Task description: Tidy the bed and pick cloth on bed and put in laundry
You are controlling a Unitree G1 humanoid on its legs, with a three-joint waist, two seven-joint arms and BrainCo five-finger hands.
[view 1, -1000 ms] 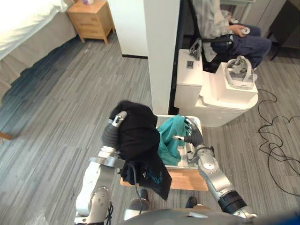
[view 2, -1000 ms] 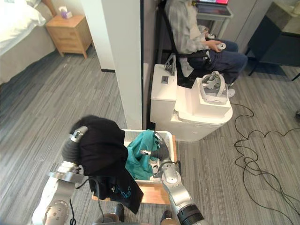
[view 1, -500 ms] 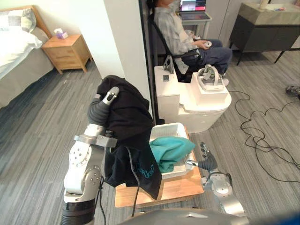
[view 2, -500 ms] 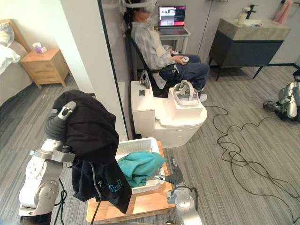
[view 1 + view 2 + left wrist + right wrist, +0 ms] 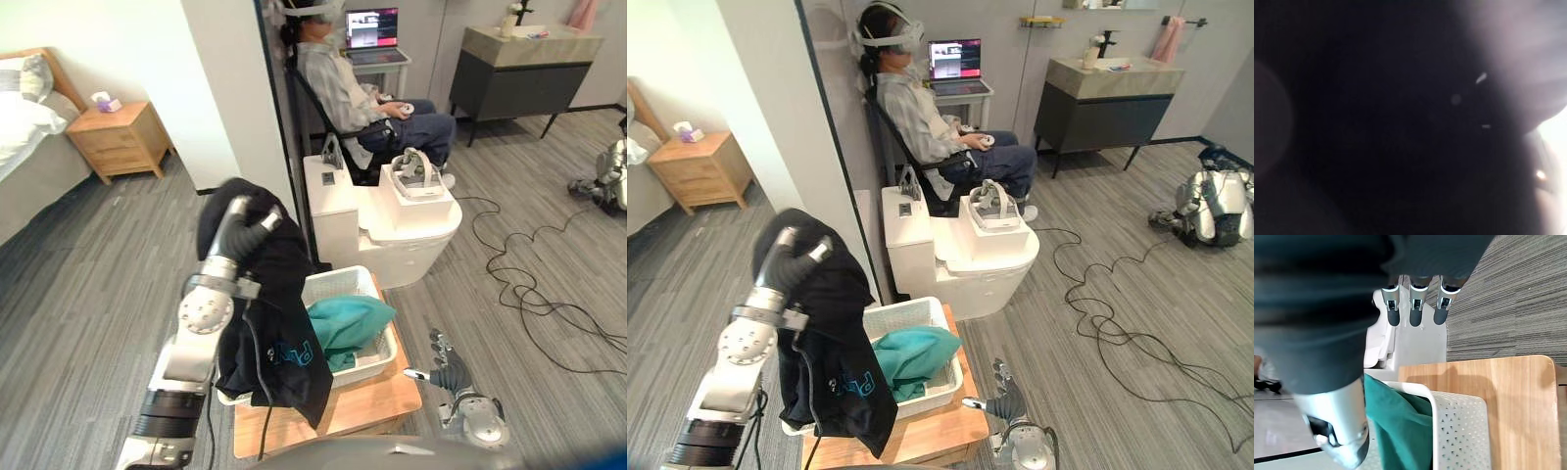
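While a black garment (image 5: 279, 328) draped the raised left hand (image 5: 251, 221), grip unclear, at the laundry basket's (image 5: 380, 358) rim, the right hand (image 5: 450, 372) hung splayed beside the wooden stand (image 5: 372, 399).

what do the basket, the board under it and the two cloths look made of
Basket: looks like moulded white plastic, matte, with small triangular holes in its walls.
Board: pale wood, smooth, grain lines showing; solid or veneer is unclear.
Teal cloth: soft fabric, matte, falling in loose folds.
Black cloth: thicker soft fabric, perhaps a sweatshirt knit, hanging heavily.
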